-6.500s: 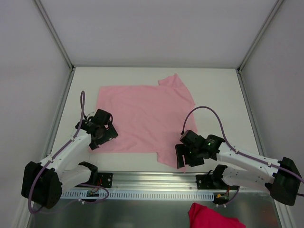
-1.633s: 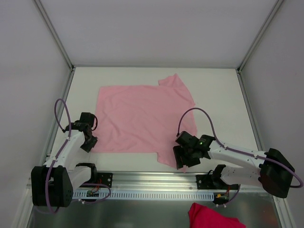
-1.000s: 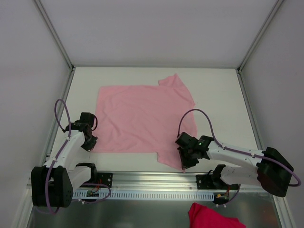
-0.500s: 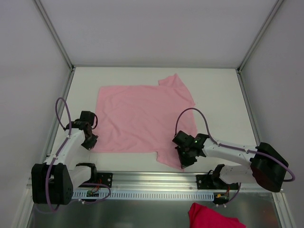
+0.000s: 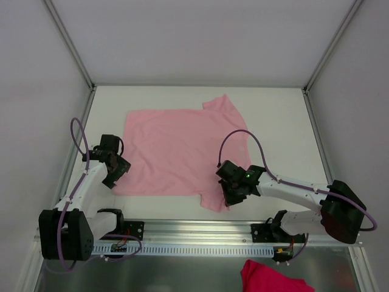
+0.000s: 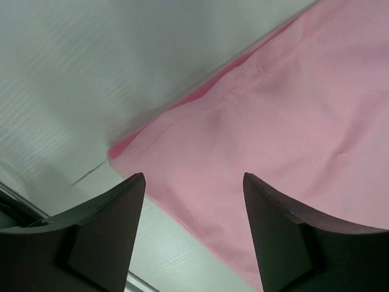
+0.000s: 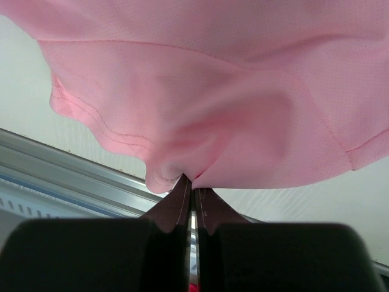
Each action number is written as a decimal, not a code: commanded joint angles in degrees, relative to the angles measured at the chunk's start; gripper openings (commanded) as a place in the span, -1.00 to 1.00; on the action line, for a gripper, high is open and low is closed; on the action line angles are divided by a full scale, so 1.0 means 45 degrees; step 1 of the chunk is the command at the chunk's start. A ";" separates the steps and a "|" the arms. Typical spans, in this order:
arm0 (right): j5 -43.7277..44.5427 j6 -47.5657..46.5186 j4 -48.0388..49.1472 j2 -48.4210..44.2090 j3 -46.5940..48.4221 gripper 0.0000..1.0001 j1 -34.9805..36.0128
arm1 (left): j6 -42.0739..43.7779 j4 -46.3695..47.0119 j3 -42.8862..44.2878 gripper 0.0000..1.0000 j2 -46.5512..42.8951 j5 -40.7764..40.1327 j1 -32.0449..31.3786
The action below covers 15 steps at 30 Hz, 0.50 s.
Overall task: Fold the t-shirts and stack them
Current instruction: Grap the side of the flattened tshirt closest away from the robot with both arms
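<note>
We see 1 pale-pink t-shirt (image 5: 176, 146) lying spread out on the white worktop (image 5: 279, 121), about in its middle and somewhat closer to the left edge than to the right one. 1 sleeve points to the far edge, and the other sleeve reaches toward the near edge. The right fingers (image 7: 193, 204) are pressed together and pinch a fold of this near sleeve, so the cloth bunches up at their tips. The left fingers (image 5: 114, 175) stand wide apart over the near-left corner of the t-shirt and hold nothing. We cannot tell if they touch the cloth.
</note>
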 commanded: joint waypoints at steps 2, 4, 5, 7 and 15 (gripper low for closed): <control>0.0324 0.0100 0.0248 0.0136 -0.0038 -0.98 0.0059 | -0.0153 -0.1347 0.0455 0.37 -0.0052 -0.0366 0.0089; 0.0286 0.0081 0.0326 0.0136 -0.0077 -0.98 0.0059 | -0.0212 -0.1485 0.0279 0.37 0.0046 -0.0522 0.0089; 0.0285 0.0081 0.0365 0.0156 -0.0077 -0.98 0.0059 | -0.0270 -0.1485 0.0143 0.36 0.0124 -0.0542 0.0089; 0.0266 0.0042 0.0346 0.0156 -0.0077 -0.98 0.0059 | -0.0368 -0.1505 0.0045 0.35 0.0241 -0.0523 0.0089; 0.0305 -0.0075 0.0327 0.0136 -0.0136 -0.98 0.0059 | -0.0720 -0.1192 -0.0951 0.08 0.0672 -0.0230 0.0089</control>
